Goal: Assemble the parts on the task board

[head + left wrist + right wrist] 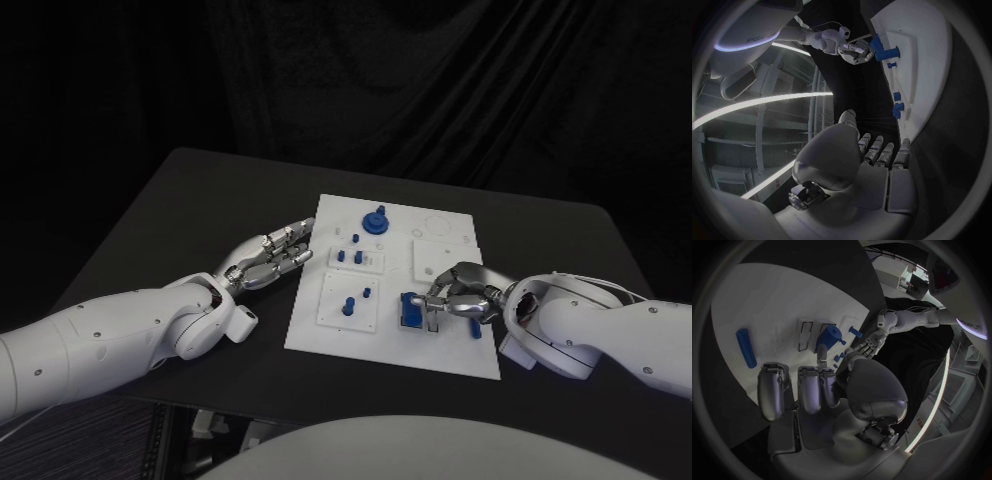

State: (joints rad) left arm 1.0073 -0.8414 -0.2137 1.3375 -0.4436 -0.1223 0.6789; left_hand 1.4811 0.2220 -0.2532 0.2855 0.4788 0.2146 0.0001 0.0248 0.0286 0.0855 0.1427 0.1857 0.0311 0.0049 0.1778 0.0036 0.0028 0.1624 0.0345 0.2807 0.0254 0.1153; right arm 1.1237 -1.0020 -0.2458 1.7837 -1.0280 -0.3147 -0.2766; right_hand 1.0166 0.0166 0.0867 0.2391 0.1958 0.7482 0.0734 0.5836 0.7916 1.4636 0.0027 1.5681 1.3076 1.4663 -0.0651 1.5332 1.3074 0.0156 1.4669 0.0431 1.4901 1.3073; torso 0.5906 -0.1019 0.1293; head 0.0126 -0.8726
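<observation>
The white task board [320,325] lies mid-table. A blue block [414,313] stands in its near right part, with a loose blue peg [475,328] lying to its right. My right hand [462,295] is above the board by the block. In the right wrist view its fingers [807,387] are curled over the board [767,305], and one fingertip touches the block [828,335]; the peg [746,347] lies apart. My left hand [271,257] is raised and open at the board's left edge, holding nothing.
A round blue part [376,220] stands at the board's far side. Small blue pegs [348,257] stand in the middle, and more [358,300] nearer. The black table [173,220] surrounds the board, with its far edge against a dark curtain.
</observation>
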